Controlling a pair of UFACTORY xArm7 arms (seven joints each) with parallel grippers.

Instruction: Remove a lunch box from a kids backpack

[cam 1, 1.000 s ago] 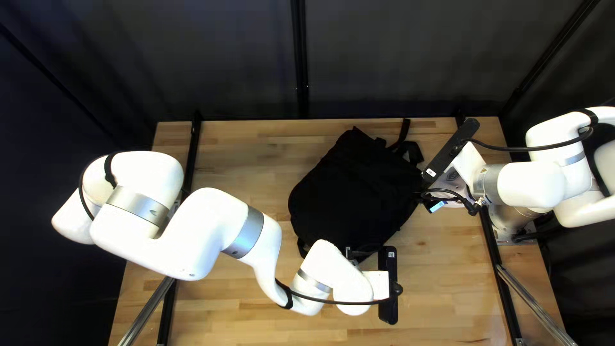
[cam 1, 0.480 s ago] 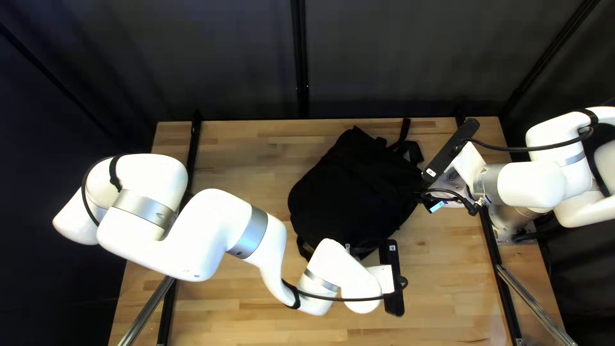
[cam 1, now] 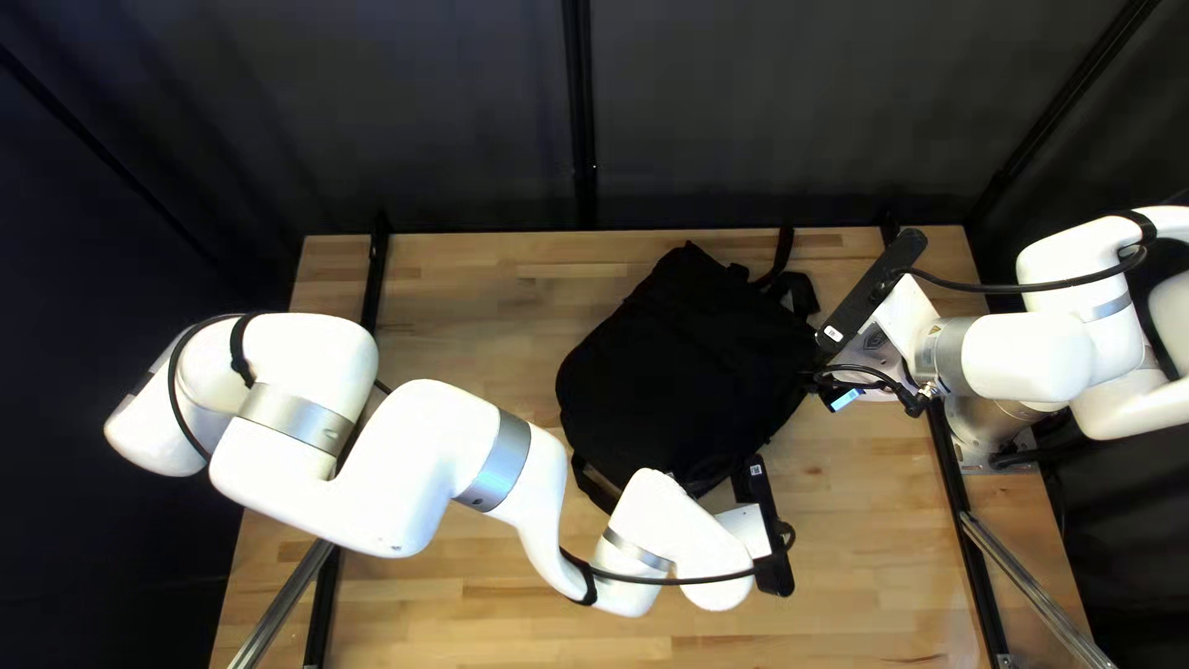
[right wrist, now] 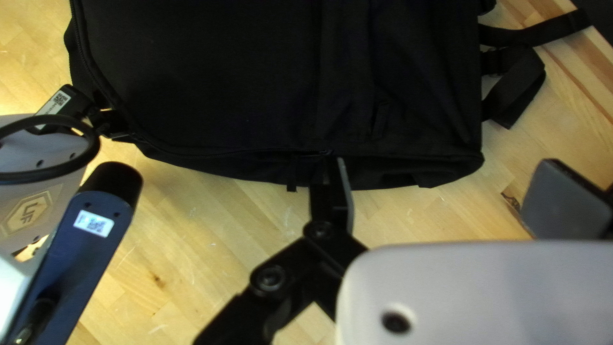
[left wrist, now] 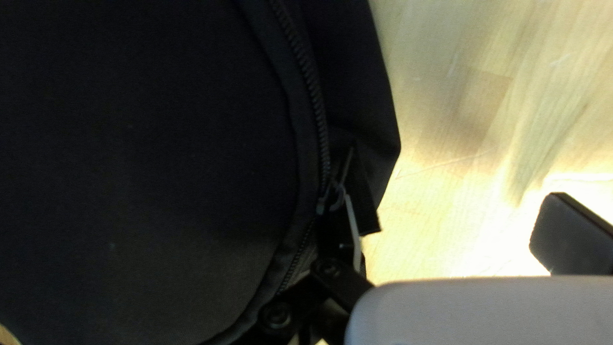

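Lying on the tabletop [cam 1: 458,310], right of the middle of the top left view, the black backpack [cam 1: 694,359] has its straps [right wrist: 520,83] toward the table's far edge. Where the lunch box is, I cannot tell. A dark curtain [cam 1: 434,112] hangs behind the table.

The left arm [cam 1: 409,459] reaches across the near part of the tabletop, and its pincer [cam 1: 709,481] is at the backpack's near end. In the left wrist view this left pincer [left wrist: 456,217] is released, its fingers wide apart. One finger [left wrist: 355,230] is right beside the zipper [left wrist: 313,96] that curves along the bag's edge, close to the slider [left wrist: 332,198]; whether they touch, I cannot tell. The other finger [left wrist: 571,236] is well apart from the bag, over the wood.

The right arm [cam 1: 1028,353] comes in from the right, with its pincer [cam 1: 827,387] at the backpack's right side. In the right wrist view this right pincer [right wrist: 447,179] is also released, spread wide. One finger [right wrist: 343,191] is at the bag's side, near a small hanging tab [right wrist: 292,179]; contact is unclear. The other finger [right wrist: 565,204] is over the wood, apart from the bag.
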